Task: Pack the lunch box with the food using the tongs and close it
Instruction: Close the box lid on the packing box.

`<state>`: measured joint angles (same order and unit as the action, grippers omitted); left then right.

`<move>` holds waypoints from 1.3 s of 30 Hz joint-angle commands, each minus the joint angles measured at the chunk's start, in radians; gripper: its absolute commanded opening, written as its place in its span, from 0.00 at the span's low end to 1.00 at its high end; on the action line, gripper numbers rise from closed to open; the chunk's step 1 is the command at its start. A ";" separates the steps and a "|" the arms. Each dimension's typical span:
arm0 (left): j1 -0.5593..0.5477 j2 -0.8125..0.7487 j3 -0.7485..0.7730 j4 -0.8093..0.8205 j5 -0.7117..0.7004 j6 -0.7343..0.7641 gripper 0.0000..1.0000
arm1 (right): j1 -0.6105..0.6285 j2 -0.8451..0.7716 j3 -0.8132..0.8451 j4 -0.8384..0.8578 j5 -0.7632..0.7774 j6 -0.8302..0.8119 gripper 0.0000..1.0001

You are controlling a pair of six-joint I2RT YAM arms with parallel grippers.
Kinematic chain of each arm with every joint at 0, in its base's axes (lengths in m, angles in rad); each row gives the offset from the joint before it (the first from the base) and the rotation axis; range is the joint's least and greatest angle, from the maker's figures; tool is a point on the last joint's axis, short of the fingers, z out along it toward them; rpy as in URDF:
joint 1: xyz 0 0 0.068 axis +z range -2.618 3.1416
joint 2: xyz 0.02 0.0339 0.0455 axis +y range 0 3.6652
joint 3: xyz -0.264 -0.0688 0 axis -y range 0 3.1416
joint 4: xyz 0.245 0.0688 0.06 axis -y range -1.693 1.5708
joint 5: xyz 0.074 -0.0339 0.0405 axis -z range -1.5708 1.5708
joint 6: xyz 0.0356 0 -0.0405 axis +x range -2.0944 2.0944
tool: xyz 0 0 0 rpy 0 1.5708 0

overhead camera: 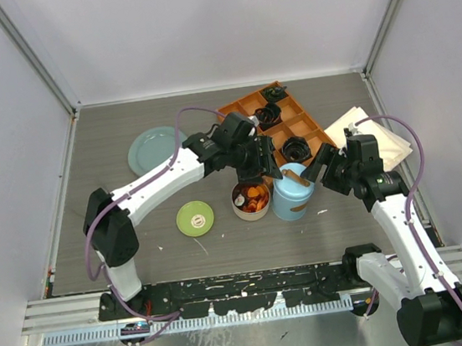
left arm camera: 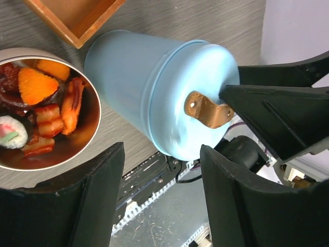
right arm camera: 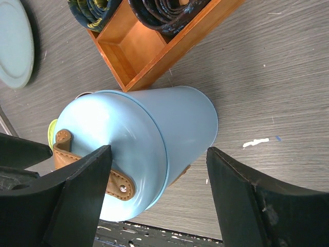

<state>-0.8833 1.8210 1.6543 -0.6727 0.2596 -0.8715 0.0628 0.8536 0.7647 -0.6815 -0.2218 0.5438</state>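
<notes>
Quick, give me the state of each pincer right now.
Left pincer: open, empty.
Right pincer: open, straddling the lid end of the light-blue cylinder; no firm grip visible.

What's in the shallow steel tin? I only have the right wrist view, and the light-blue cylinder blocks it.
Observer: The shallow round steel tin holds orange, red and brown food chunks, and it is uncovered.
Operator: Where's its lid?
Observer: The green round lid lies flat on the grey table, left of the tin and apart from it.
Operator: And the left claw?
Observer: The left claw hangs open and holds nothing, above the gap between the tin and the light-blue cylinder with blue lid.
</notes>
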 commanded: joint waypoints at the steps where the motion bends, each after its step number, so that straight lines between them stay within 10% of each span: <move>1: -0.009 0.010 0.017 0.076 0.047 -0.021 0.60 | -0.001 0.010 0.003 -0.051 0.018 -0.037 0.79; 25: -0.008 0.125 -0.015 -0.119 -0.063 0.096 0.22 | -0.001 0.116 -0.003 -0.062 0.068 -0.078 0.80; 39: -0.029 0.127 -0.093 -0.055 0.014 0.118 0.26 | -0.001 -0.027 -0.134 -0.060 0.003 0.074 0.72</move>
<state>-0.8894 1.8637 1.6047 -0.5835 0.3309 -0.8276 0.0620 0.8257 0.7177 -0.6476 -0.2462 0.5777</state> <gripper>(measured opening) 0.252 0.763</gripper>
